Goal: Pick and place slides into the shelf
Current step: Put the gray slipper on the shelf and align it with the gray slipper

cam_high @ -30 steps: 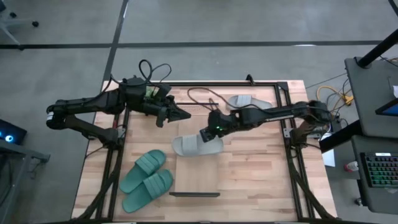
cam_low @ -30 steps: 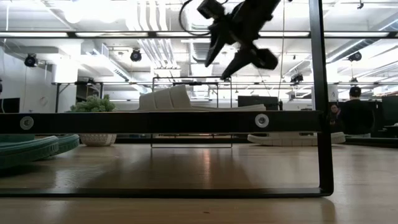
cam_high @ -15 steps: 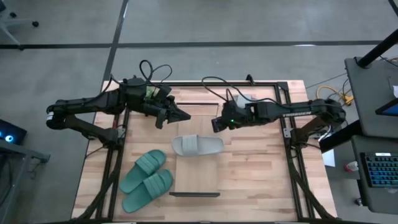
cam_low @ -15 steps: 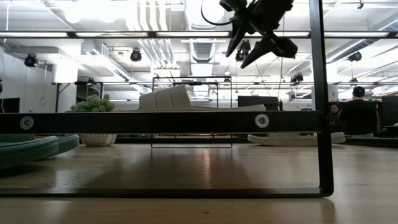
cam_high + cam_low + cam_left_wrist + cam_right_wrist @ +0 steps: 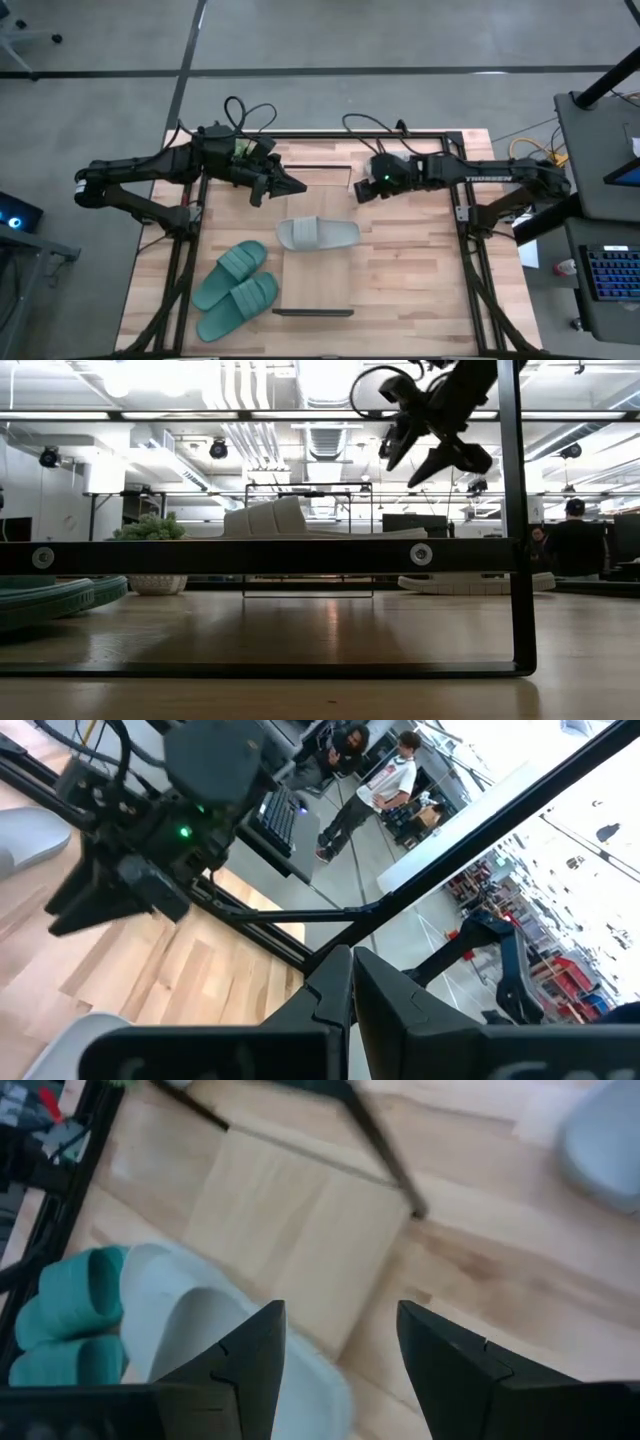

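One light grey slip-on sandal (image 5: pixel 317 234) lies on the pale plank shelf (image 5: pixel 316 275); our right tool (image 5: pixel 356 191) hangs open and empty beyond that shelf — next we fetch the other grey sandal (image 5: pixel 475 582); left tool (image 5: pixel 298 185) closed, waiting.

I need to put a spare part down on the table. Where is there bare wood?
Bare: the right half of the table, between the shelf and the right frame. Crowded: the left edge, where the teal slides lie, and the far strip, under both grippers. A grey slide sits on the shelf.
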You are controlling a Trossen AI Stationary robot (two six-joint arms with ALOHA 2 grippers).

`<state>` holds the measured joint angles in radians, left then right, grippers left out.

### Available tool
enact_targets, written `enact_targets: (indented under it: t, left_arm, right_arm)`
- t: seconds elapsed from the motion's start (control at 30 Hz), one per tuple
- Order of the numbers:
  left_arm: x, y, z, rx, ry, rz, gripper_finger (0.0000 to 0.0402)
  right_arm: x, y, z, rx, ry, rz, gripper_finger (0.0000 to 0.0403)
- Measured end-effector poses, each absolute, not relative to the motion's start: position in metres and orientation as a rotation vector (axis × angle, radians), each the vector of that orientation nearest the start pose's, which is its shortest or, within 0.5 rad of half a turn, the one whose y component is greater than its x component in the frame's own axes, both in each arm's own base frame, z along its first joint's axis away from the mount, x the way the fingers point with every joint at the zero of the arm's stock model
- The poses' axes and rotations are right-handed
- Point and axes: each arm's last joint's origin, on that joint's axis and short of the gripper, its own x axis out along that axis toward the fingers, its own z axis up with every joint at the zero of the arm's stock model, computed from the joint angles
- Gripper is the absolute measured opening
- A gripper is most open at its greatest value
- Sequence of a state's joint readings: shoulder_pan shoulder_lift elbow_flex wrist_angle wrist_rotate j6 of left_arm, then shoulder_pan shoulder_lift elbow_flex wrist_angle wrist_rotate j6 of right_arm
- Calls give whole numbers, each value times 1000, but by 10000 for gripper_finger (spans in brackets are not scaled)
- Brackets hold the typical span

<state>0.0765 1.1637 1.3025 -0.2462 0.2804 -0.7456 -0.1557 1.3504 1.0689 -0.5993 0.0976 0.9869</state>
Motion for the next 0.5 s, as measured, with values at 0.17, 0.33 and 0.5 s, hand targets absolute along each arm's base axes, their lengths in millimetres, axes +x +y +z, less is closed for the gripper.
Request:
enact_targets:
  t: [0.17,0.33,0.5]
  left_arm:
    - [248,11,426,-753,191,-151,0]
    - [252,11,424,-745,197,-149,0]
    - [253,11,423,-744,199,-149,0]
  right_arm:
    - [252,-60,272,969,659,-675,185]
    - [232,-71,268,1005,631,-701,185]
    - [216,-83,262,1050,607,-748,185]
